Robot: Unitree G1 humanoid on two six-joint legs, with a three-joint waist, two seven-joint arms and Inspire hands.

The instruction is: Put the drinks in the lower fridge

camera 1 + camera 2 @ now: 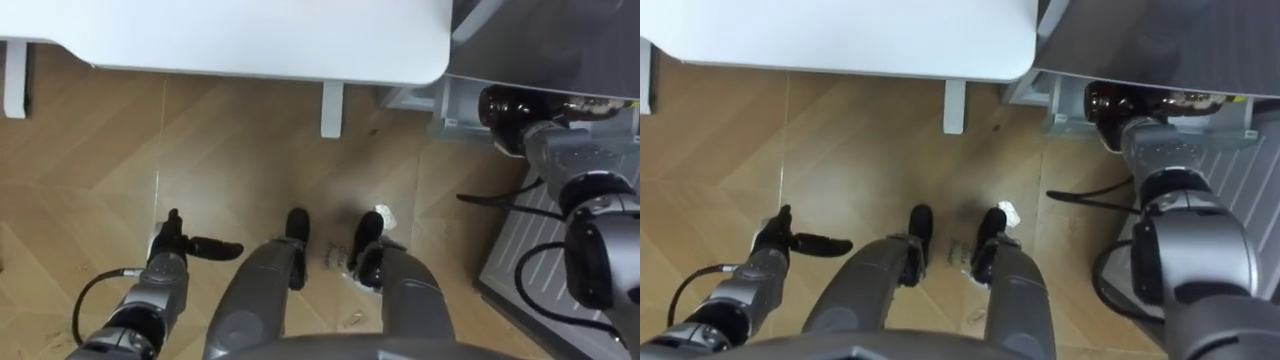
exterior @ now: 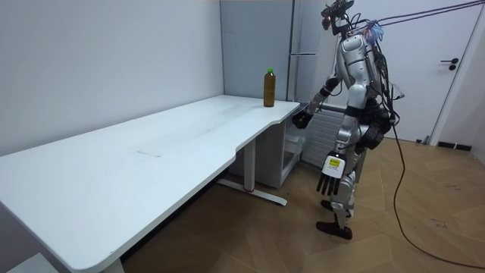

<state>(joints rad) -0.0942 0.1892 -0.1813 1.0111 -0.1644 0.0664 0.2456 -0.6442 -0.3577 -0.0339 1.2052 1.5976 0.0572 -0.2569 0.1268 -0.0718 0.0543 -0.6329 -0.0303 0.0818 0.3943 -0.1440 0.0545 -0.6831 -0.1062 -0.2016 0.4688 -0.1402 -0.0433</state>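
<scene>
Two drinks: a glossy dark brown bottle (image 1: 503, 112) and a clear green-capped bottle of brown liquid (image 2: 268, 87); that is the whole count.
Dark brown bottle: carried by the right hand (image 2: 305, 114), which is stretched out and down towards the lower fridge. It sits just at the pale shelf edge there, and I cannot tell whether it rests on anything.
Right hand fingers: largely hidden behind the wrist in the eye views. What shows looks wrapped round the dark brown bottle, so I judge it a firm grasp.
Green-capped bottle: upright near the corner of the long white desk (image 2: 151, 152), at the end nearest the robot and well apart from either hand.
Left hand (image 1: 175, 245): one, hanging low at the robot's side over the wooden floor (image 1: 100, 150), fingers straight and released, holding nothing.
Lower fridge (image 2: 292, 158): one pale compartment, which appears to stand open, at the foot of the tall grey cabinet beside the desk end.
Done so far: by my reading nothing is stowed yet; the first drink is at the opening.
Left to do: set this bottle inside and let go, then fetch the green-capped bottle and place it too, so roughly the first half is under way.
</scene>
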